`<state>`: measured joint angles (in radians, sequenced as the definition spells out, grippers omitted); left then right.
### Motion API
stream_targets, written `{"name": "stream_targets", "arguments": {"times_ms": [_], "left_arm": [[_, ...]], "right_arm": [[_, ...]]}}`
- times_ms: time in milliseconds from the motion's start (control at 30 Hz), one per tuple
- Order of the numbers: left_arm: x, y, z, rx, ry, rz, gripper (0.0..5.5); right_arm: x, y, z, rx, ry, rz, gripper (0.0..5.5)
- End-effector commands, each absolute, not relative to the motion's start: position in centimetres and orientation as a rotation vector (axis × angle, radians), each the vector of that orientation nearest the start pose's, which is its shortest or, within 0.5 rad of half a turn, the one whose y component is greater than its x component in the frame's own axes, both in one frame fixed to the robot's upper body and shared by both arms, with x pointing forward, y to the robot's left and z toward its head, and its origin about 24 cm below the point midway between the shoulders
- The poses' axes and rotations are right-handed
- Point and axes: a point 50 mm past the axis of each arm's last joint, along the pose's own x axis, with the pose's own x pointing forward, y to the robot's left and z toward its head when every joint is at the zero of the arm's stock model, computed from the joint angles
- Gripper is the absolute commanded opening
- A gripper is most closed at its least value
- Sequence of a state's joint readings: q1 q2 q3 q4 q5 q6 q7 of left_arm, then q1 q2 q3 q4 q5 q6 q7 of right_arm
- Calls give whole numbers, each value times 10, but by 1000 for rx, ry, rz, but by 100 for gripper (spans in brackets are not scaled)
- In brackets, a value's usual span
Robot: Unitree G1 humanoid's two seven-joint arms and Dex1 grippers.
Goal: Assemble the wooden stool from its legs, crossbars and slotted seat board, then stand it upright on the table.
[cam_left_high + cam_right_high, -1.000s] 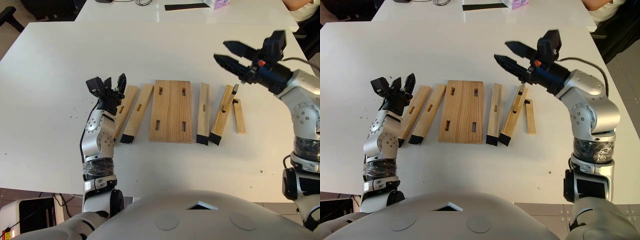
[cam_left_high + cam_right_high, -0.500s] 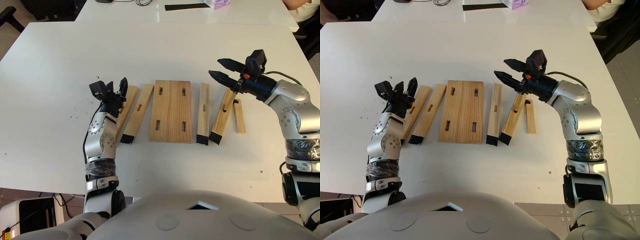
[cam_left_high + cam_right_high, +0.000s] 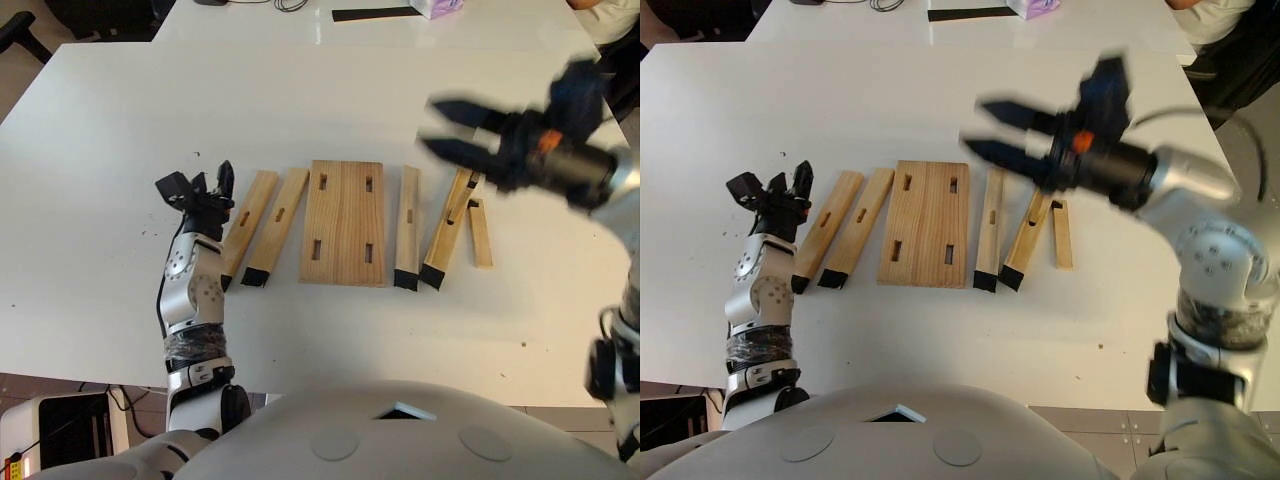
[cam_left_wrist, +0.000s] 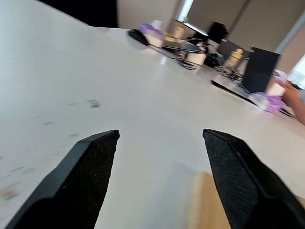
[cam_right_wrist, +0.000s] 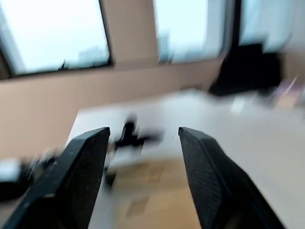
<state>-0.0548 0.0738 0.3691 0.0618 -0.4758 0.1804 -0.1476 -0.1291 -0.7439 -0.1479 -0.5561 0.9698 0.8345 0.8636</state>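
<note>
Stool parts lie flat in a row on the white desk [image 3: 300, 100], only one crossbar fitted into the slanted right leg. The slotted seat board [image 3: 343, 222] sits in the middle with four slots facing up. On its left are two legs, the outer left leg [image 3: 247, 220] and the inner left leg [image 3: 277, 222], both angled and dark-tipped at the near end. On its right are a straight leg [image 3: 407, 225], then a slanted leg [image 3: 445, 232], and a short crossbar [image 3: 480, 232] just beside that. The left end effector [image 3: 197, 182] is low by the far end of the outer left leg, fingers spread wide and holding nothing. The right end effector [image 3: 437, 125] hangs above the far ends of the right-hand legs, also released and empty.
</note>
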Motion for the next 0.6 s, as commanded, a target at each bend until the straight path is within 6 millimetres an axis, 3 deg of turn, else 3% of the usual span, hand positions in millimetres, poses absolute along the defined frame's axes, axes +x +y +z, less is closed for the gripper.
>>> {"name": "stream_targets", "arguments": {"times_ms": [33,133,400,600], "left_arm": [[238,247,34,-463,41,238,328],[228,248,31,-482,49,284,328],[217,234,32,-508,66,273,328],[208,235,34,-503,75,290,328]], "right_arm": [[191,-207,104,-118,548,1126,266],[187,-215,83,-181,621,1041,266],[185,-201,71,-98,590,775,266],[192,-208,66,-86,671,495,323]]}}
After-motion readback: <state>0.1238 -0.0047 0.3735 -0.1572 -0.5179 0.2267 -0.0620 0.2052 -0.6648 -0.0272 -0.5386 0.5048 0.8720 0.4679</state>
